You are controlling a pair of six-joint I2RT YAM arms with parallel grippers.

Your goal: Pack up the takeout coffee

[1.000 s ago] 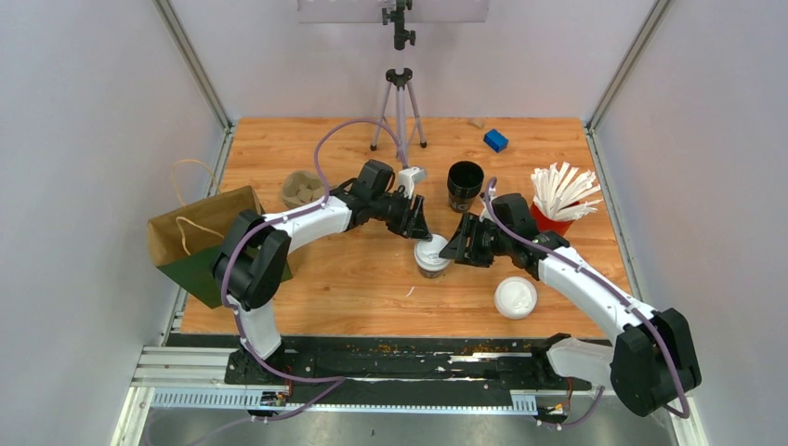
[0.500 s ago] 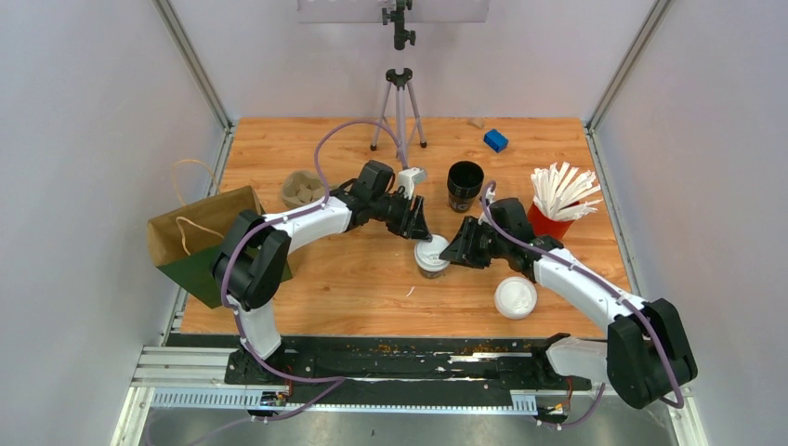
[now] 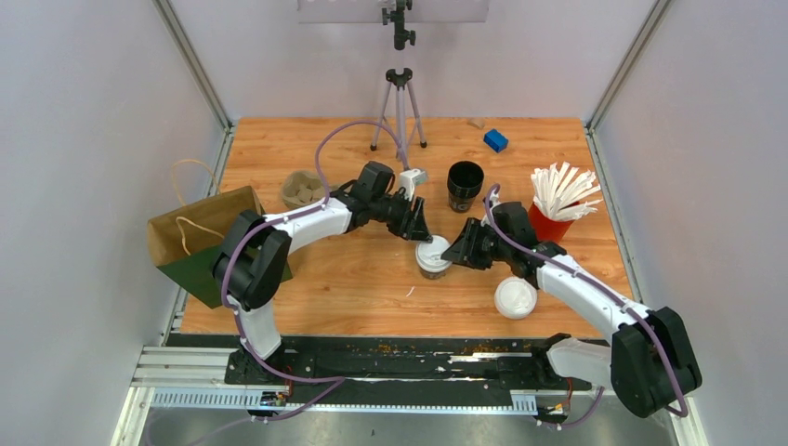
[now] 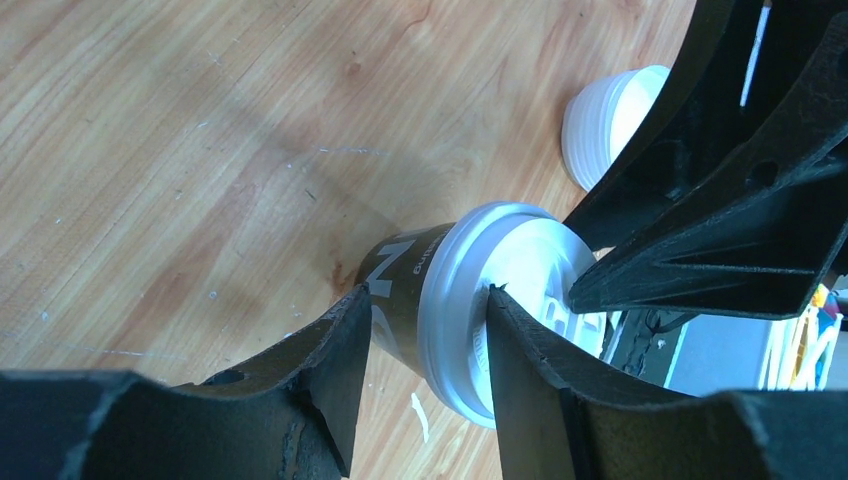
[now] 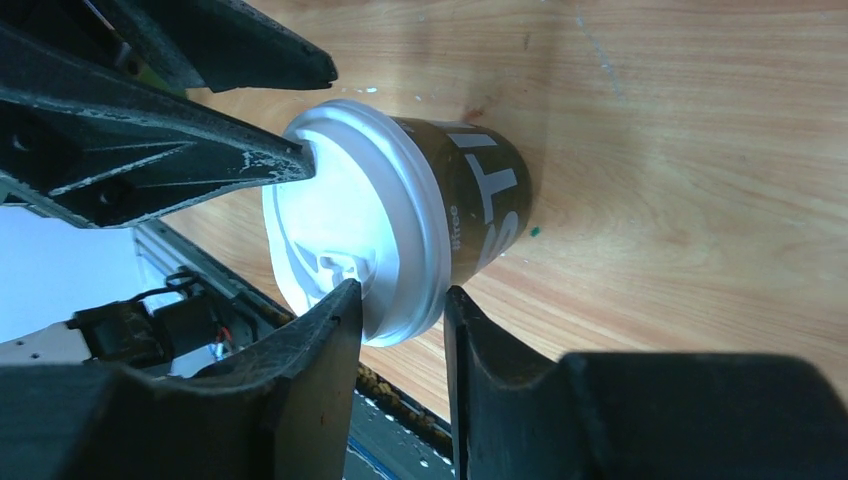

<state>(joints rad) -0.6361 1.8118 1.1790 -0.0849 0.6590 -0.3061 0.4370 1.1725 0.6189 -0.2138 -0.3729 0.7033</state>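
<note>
Your lidded cup [image 3: 433, 256] stands upright a little right of the worktop's [image 3: 307, 297] middle, nearer the front edge than the back, with both arms meeting at it. The left gripper [image 4: 428, 297] is at the cup's back-left side, its jaws partly open and set on the cup. One finger lies against the dark wall just under the lid, and the other rests on the lid's white top. The right gripper [image 5: 400, 293] is at the side facing the right edge. Its fingers stand close about the lid's rim, one over the top and one beneath, but you cannot tell whether they are actually pinching it. A white round lid [image 3: 515, 297] sits near the front edge, to the right of the cup. The paper bag [image 3: 200, 243] sits at the left edge.
</note>
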